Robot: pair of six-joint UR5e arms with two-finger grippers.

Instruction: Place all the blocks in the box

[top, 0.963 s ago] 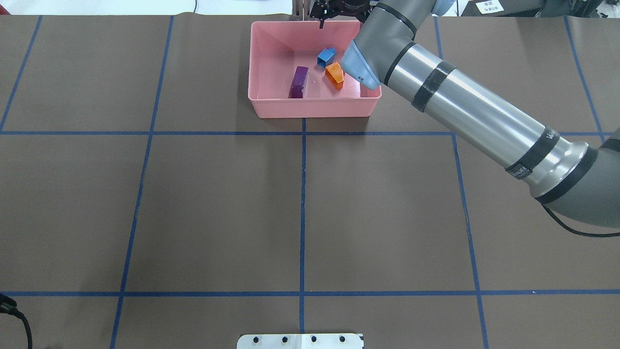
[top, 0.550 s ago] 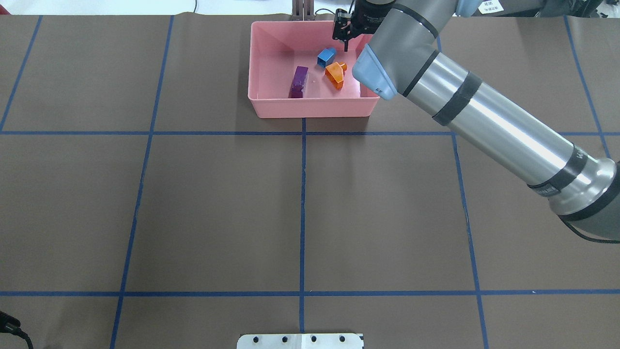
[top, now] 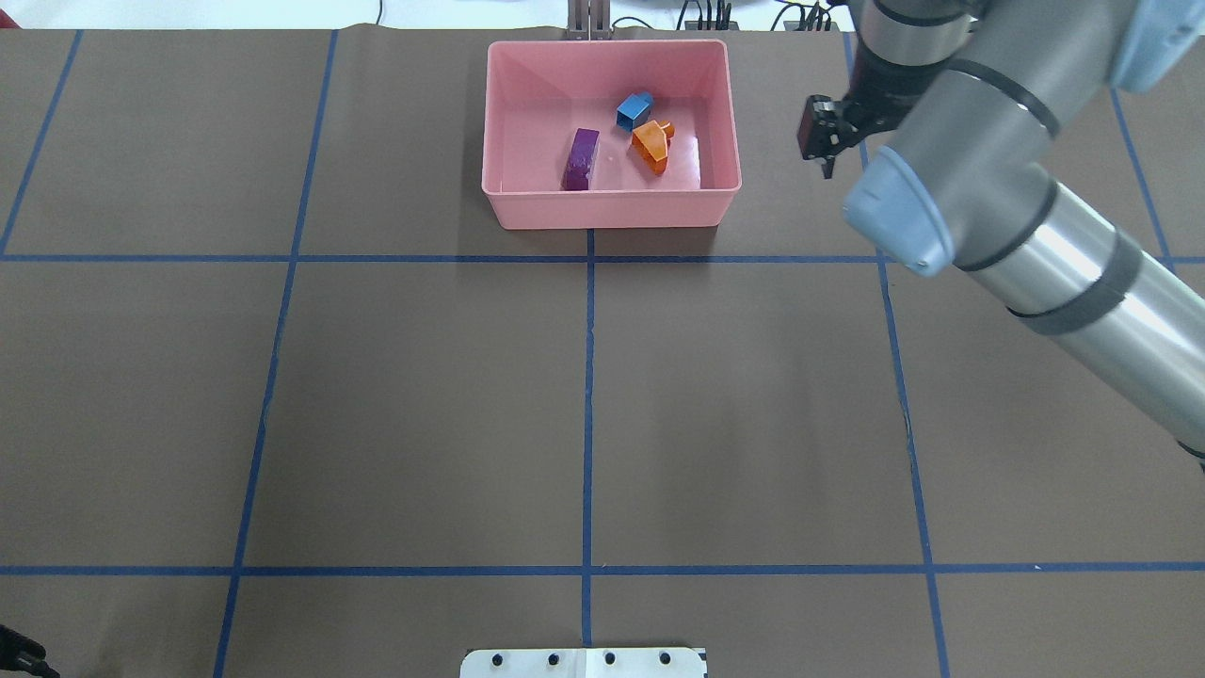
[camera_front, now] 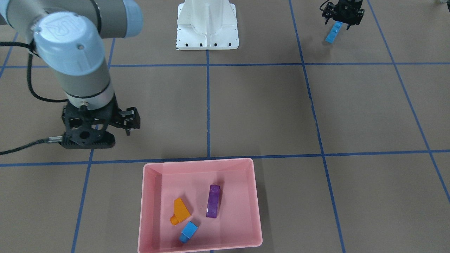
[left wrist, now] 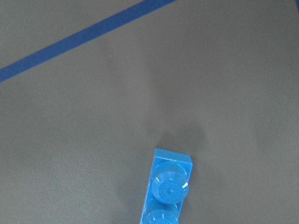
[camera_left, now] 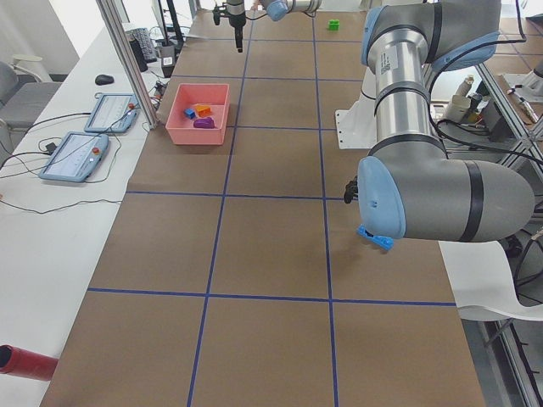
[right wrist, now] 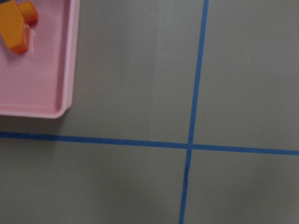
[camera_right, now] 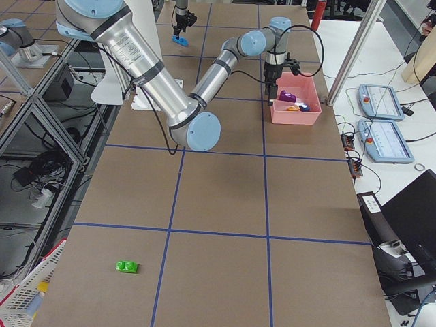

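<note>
Nearest the robot's white base, off toward its left, I find the left pincer low over the table. Its jaws are open just above the long light-blue bar, which lies on the table. In the left wrist view the bar's studded end shows with a faint shadow on the table just past it. The bar is well apart from the pink box.

Also on the robot's side of the table, but out at its right-hand end, the green block lies alone, well apart from both pincers and from the box.

Farther out, the right pincer hangs over bare table on the robot's right of the box, near its side wall and not touching it. I see no block at it, and I cannot tell how far its jaws stand apart. The right wrist view looks down on a crossing of blue tape lines and one rounded corner of the box.

The box sits upright at the far edge of the table. Three blocks lie on its floor. The purple block is toward the robot's left, its length running near to far. The orange block is to its right and apart from it. The small light-blue cube is just beyond the orange one, nearest the far wall.
</note>
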